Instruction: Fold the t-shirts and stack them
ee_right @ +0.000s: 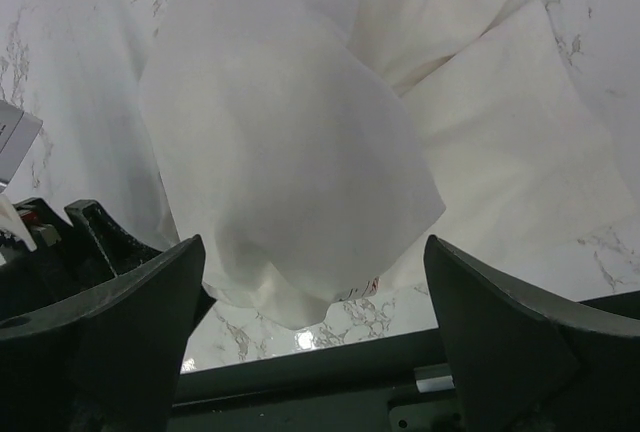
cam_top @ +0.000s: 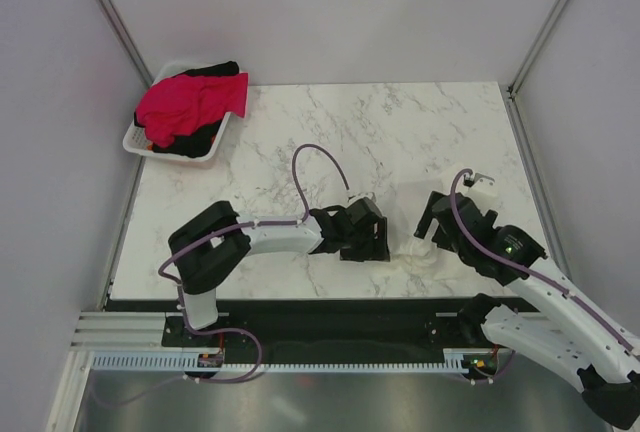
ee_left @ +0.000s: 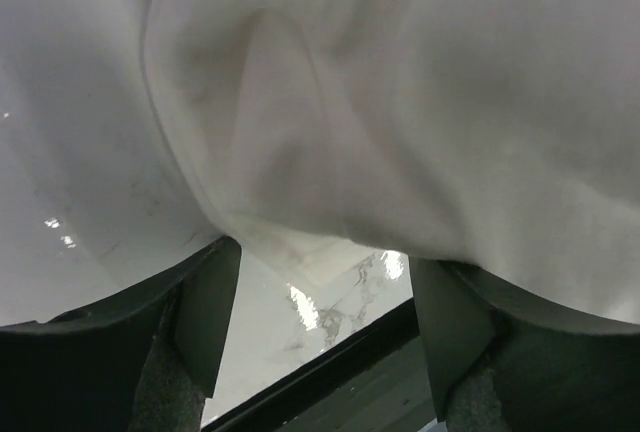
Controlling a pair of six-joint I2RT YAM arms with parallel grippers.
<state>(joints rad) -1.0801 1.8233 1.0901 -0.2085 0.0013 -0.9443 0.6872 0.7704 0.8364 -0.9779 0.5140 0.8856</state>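
Note:
The white t-shirt (cam_top: 413, 253) lies bunched near the table's front edge, between my two grippers. In the left wrist view it (ee_left: 400, 102) fills the upper frame and lies in front of my left gripper (ee_left: 320, 257), whose jaws stand apart with bare table between them. In the right wrist view a rounded fold of it (ee_right: 290, 152) sits between the wide-open jaws of my right gripper (ee_right: 312, 247); a bit of red print (ee_right: 370, 287) shows at its lower edge. From above, the left gripper (cam_top: 372, 237) is just left of the bunch and the right gripper (cam_top: 428, 224) just right of it.
A white plastic basket (cam_top: 135, 142) stands at the back left of the marble table (cam_top: 400, 132). It holds the red-pink t-shirt (cam_top: 190, 102) on top of the black one (cam_top: 215, 70). The table's front edge lies close to the white shirt. Grey walls enclose three sides.

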